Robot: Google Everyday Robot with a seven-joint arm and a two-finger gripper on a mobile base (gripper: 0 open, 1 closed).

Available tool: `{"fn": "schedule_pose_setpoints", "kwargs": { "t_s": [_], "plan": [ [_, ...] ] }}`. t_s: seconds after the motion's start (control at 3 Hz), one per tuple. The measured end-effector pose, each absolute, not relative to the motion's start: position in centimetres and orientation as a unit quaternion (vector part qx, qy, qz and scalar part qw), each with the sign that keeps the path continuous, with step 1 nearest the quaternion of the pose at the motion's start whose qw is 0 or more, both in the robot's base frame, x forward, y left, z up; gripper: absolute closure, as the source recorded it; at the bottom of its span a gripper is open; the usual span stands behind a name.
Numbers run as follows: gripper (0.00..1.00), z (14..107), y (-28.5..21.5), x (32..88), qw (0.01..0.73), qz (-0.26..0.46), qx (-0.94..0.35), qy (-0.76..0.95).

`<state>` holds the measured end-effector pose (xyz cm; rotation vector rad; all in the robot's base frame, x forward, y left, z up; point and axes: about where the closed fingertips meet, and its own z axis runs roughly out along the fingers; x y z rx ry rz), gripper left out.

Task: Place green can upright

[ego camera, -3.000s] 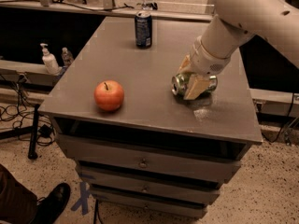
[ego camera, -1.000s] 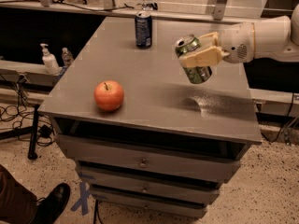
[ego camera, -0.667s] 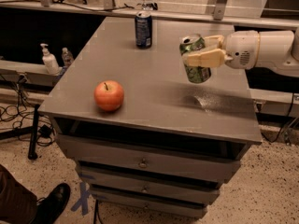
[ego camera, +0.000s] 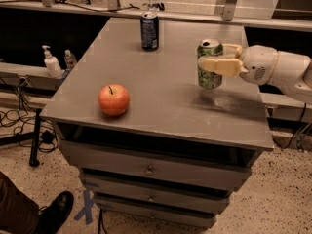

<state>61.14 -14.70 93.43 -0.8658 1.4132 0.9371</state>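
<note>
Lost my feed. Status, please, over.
Pincer shut on shiny green-and-silver aluminium can, over grey table. Can upright; touchdown unclear. Round red apple, dark blue can both clear.

White robot arm extends in from the right, its end effector [ego camera: 211,57] clamped around a green can [ego camera: 209,78].

The arm lies nearly level, a rounded white wrist [ego camera: 261,66] leading to the pale tan end effector over the right side of the worktop [ego camera: 165,82]. One finger [ego camera: 219,65] crosses the can's front, the other passes behind its top, gripping it upright.
</note>
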Motion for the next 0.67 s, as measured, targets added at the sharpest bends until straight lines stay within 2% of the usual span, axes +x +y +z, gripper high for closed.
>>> {"fn": "schedule_pose_setpoints", "kwargs": {
  "t_s": [0.33, 0.67],
  "plan": [
    [1.00, 92.49, -15.73, 61.23, 0.597, 0.409, -0.344, 0.598],
    [0.82, 91.85, -16.39, 61.17, 0.609, 0.417, -0.334, 0.587]
  ]
}}
